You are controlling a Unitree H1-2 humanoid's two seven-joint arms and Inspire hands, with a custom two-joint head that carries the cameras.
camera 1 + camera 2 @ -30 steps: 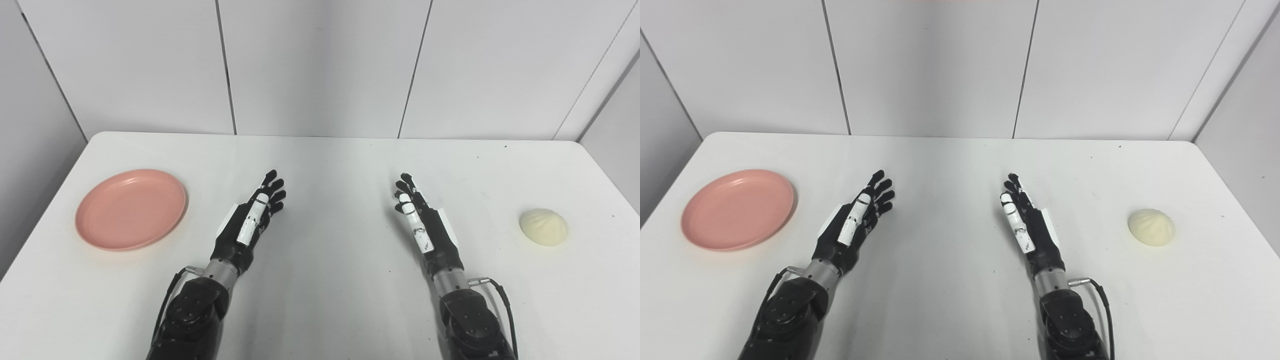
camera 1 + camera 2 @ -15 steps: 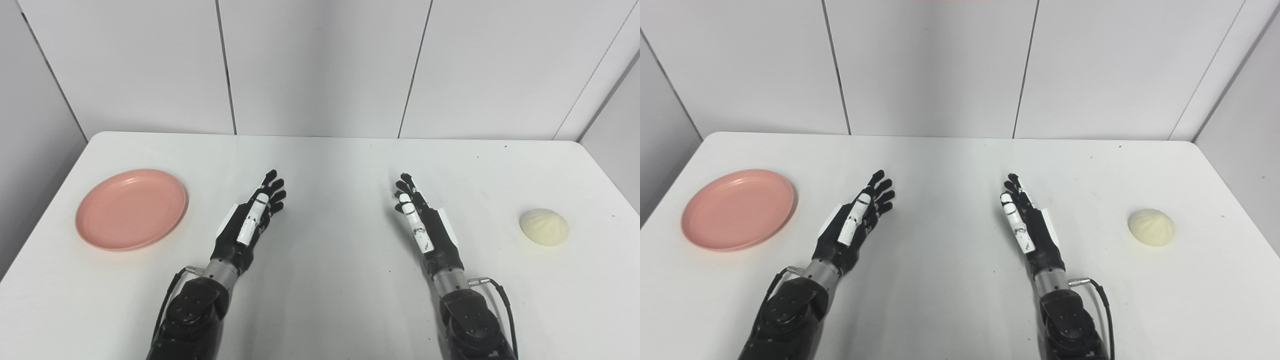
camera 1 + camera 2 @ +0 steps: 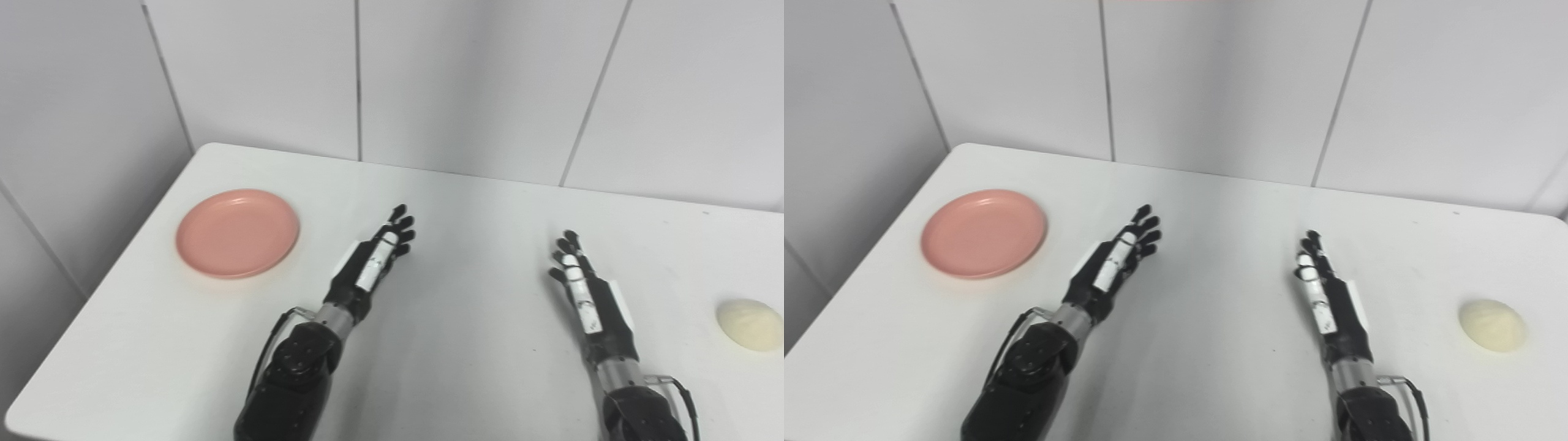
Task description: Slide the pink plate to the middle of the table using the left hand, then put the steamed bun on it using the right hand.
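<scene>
A round pink plate [image 3: 237, 233] lies flat near the table's left edge, with nothing on it. The pale steamed bun [image 3: 1492, 324] rests far to the right, near the right edge. My left hand [image 3: 375, 262] hovers open just above the white table [image 3: 1213, 367], right of the plate and apart from it, fingers stretched forward. Holding nothing, my right hand [image 3: 1326, 294] is open as well, edge-on with fingers pointing away, a good way left of the bun.
Grey wall panels [image 3: 1213, 86] rise directly behind the table's far edge. The table's left edge and rounded far-left corner [image 3: 208, 150] lie close to the plate. Only bare tabletop lies between the two hands.
The whole picture has shifted and tilted, so the camera has turned to the left. Plate, bun and both open hands keep their places relative to each other.
</scene>
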